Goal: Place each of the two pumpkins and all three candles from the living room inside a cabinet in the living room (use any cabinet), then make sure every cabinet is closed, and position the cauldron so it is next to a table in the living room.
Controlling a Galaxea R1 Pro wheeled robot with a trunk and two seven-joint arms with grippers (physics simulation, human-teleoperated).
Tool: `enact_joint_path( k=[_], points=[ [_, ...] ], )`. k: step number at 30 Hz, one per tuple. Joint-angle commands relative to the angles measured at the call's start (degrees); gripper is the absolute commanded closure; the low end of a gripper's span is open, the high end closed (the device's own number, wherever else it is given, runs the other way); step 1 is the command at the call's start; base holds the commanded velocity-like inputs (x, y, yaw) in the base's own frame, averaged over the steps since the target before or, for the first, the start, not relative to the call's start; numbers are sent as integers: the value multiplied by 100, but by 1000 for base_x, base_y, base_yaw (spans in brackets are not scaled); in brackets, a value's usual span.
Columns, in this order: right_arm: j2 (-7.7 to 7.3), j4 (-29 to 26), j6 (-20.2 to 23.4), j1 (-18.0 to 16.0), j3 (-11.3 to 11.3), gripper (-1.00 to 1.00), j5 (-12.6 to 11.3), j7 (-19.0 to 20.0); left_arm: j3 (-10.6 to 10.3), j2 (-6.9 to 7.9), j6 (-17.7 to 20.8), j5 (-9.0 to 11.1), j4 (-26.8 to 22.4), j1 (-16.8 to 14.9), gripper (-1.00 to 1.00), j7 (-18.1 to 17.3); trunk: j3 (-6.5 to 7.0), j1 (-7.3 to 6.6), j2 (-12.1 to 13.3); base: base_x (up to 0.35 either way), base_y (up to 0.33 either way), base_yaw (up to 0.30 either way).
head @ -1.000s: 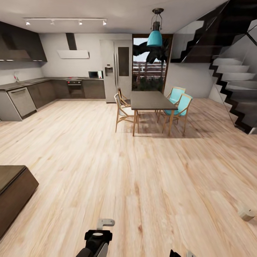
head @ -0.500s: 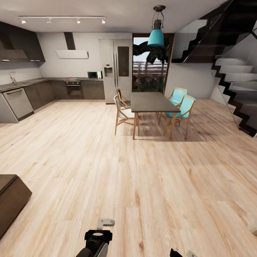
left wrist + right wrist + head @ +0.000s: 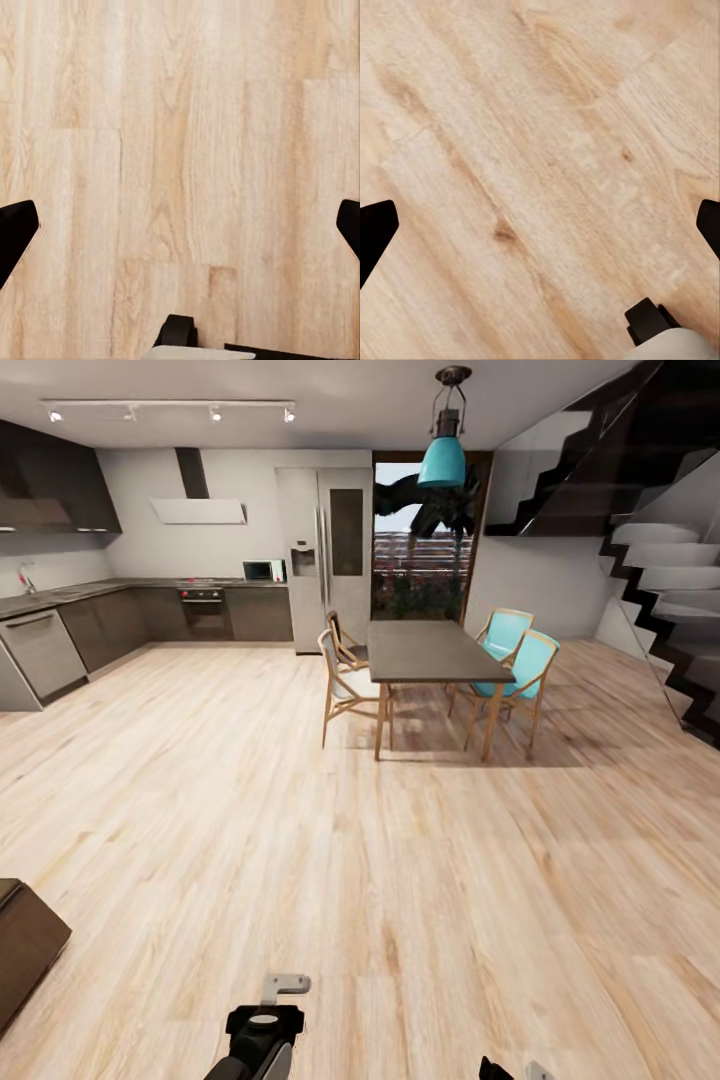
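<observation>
With both sets of fingers spread apart and empty over the plank floor [image 3: 400,880], the pumpkins and candles must next be located.

We see a bright, evenly lit render. Ceiling spotlights [image 3: 170,410] glow at 11 o'clock, daylight enters the glass door [image 3: 420,540] at 12. The dining table [image 3: 430,650] casts a soft floor [image 3: 360,860] shadow. Edges look stretched; wrist views stay sharp and shadowless.

You have one dining table [image 3: 428,650], four chairs [image 3: 345,682], one teal pendant lamp [image 3: 443,460], one fridge [image 3: 325,555], one microwave [image 3: 263,570], one oven [image 3: 205,610].
</observation>
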Motion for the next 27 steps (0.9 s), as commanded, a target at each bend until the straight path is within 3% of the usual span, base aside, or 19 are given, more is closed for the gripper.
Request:
enact_joint_path(
  k=[1,5,10,16,27],
  points=[
    [-4,-5,-17,-2,50,-100,-36,-34,15,16,-95,67,173,-15,-100,52,-6,4,-4,342,77,0],
    [-9,12,-18,-2,51,-100,-25,-32,263,24,-230,78,725,-113,-100,52,-6,4,-4,344,76,0],
    [-10,26,-18,-2,51,-100,-23,-33,548,30,-379,78,894,-183,-100,52,-6,4,-4,348,66,0],
    [3,34,-18,-2,57,-100,-22,-35,582,26,-400,73,909,-189,-100,49,-10,4,-4,350,11,-56],
    [7,46,-18,-2,56,-100,-23,-35,576,13,-403,46,910,-189,-100,43,-52,4,-4,347,0,-240]
  ],
)
